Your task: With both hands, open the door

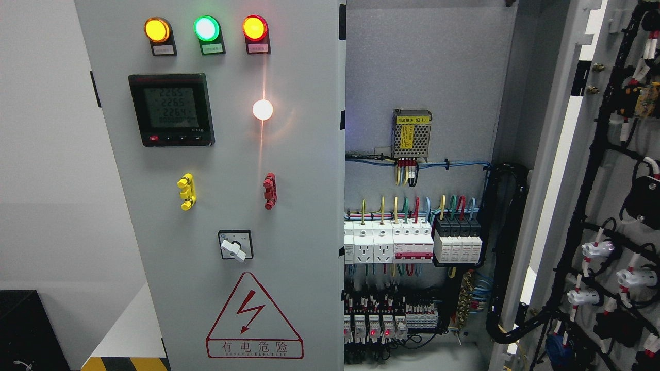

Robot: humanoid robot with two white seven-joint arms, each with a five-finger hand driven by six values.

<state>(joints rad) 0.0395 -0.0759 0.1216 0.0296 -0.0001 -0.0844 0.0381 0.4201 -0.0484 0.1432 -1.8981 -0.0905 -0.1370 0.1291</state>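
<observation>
Neither robot hand is showing anywhere in the head view, so there is no telling whether the fingers are apart, together or clamped on anything.

The grey electrical cabinet is filling the picture. Its left door [289, 216] is sitting closed, covering the span from about 9 o'clock to the centre. Its right door [572, 170] is standing swung wide open toward 3 o'clock, showing its inner face with black wire bundles [593, 170] running down it.

On the closed door, three indicator lamps are glowing at about 11 o'clock: an amber lamp [157, 29], a green lamp [206, 28] and a red-orange lamp [254, 27]. Below them a digital meter [171, 109] is displaying numerals, and a bright white light spot [262, 109] is shining just to its right. A yellow handle [186, 191] and a red handle [269, 190] are sitting lower down, well apart, with a rotary switch [235, 245] between and beneath them. A red triangular warning sign [253, 318] is sitting toward 6 o'clock.

Inside the open bay, a perforated power supply [411, 133] is mounted just above centre, a row of white breakers and sockets [389, 242] is lying below it, and terminal blocks [392, 319] are sitting toward 5 o'clock.
</observation>
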